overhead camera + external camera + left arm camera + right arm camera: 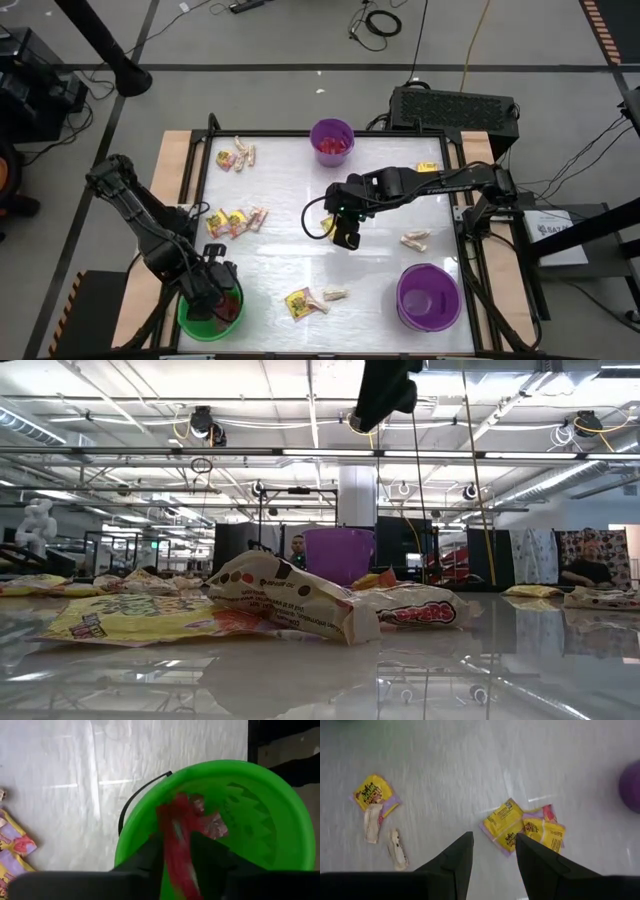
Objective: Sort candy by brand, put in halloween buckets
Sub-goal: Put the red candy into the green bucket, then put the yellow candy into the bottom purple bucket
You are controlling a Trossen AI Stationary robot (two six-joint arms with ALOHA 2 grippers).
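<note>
Red packet (177, 840) — flat, glossy — dropping from opening left tool (177, 852) into green bucket (280, 810); right tool (492, 850) released.

A lab or workshop hall. Beyond the table (500, 680) run ceiling rails (300, 453), hanging cables (470, 460) and workstations. Floor cables (380, 20) lie at twelve o'clock.
</note>
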